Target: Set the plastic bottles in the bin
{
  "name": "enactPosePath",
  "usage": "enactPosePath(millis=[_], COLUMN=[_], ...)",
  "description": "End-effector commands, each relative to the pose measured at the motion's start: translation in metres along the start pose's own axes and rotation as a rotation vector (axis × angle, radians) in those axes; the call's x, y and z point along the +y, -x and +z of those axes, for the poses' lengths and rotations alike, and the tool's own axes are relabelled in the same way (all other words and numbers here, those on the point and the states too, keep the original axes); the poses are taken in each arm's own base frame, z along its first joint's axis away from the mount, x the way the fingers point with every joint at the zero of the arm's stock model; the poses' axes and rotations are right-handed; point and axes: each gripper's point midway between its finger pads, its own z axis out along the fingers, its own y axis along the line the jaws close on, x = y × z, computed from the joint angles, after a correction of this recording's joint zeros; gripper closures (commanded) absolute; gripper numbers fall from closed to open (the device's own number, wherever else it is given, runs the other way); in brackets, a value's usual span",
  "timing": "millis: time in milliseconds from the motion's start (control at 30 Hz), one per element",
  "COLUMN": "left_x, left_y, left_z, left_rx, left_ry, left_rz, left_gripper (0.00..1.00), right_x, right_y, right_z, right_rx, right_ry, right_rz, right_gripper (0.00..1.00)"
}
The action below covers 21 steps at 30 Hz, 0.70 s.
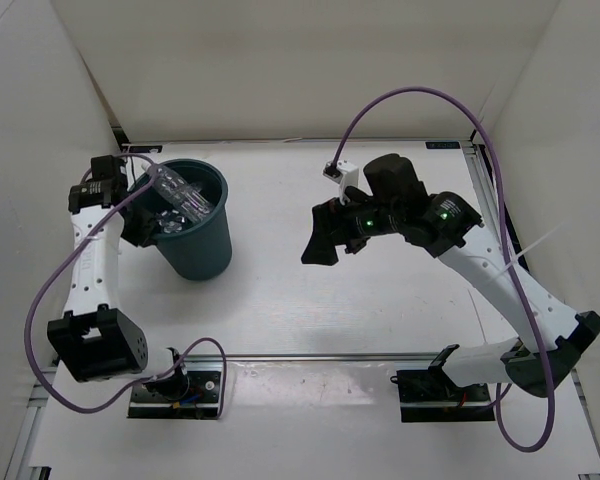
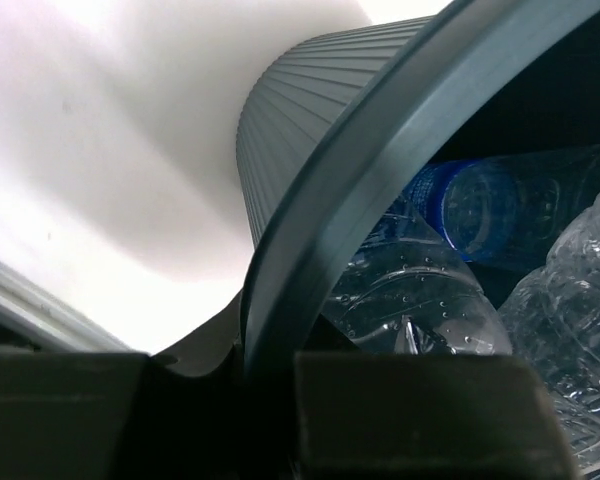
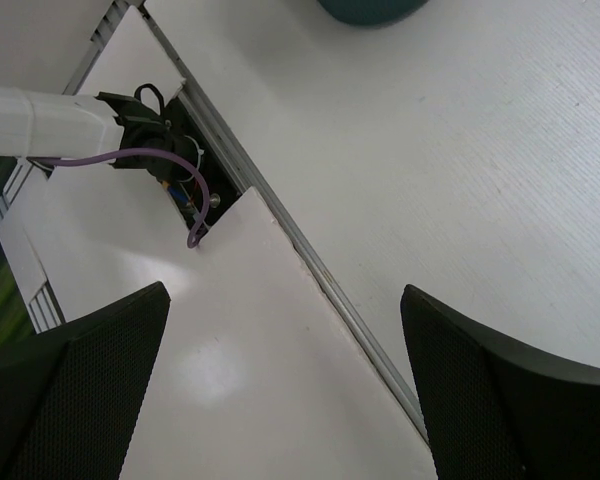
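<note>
1. Left arm [image 1: 88, 262] and right arm [image 1: 500, 285]: white links, black joints.
2. Purple cables [image 1: 425, 89] loop along both.
3. Green lights [image 1: 368, 222] glow on the right wrist.
4. Right jaws: black, mesh-textured pads [image 3: 70, 400].

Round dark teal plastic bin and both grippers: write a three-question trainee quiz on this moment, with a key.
1. True or false: the right gripper is open and holds nothing.
2. Where are the clear plastic bottles? A) standing upright beside the bin; B) lying inside the round dark teal plastic bin; C) in the right gripper.
3. Fill in: in the left wrist view, the left gripper straddles the bin's ____.

Key: 1 true; 2 B; 3 rim.
</note>
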Motion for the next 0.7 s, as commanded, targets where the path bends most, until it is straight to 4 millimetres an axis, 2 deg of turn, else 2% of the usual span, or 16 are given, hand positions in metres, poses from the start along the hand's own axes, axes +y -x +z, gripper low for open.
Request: enactPosePath(millis=[0,133,333,400,533,667], left_x=[-0.006,0.014,0.047,0.056,0.061,0.067], left_y=[-0.017,-0.04,-0.077,-0.083,-0.085,-0.089], left_z=[-0.046,-0.061,-0.067,-0.073,-0.081,-0.075], left_rx=[0.018,0.038,0.074,0.062,0.025,0.026], left_ry=[-0.134,-0.148,-0.138,-0.127,-0.158,-0.138], left_rz=[-0.042,-0.051,-0.051,-0.03,0.001,0.011], left_gripper=[0.89,0.89,0.88,0.88,0.86,0.83], right_x=[0.002,0.007,0.008,0.007,0.007,0.005], right_y=[0.007,0.009,0.008,0.004,0.004,-0.001], right_z=[0.0,0.003,0.008,0.01,0.012,0.012], right_rx=[-0.033,-0.035,-0.025,-0.014,-0.013,-0.004], right_ry=[0.013,0.043,0.063,0.068,0.069,0.066], right_rz=[0.002,0.005,0.015,0.02,0.029,0.043], right_gripper=[0.0,0.0,0.0,0.0,0.0,0.0])
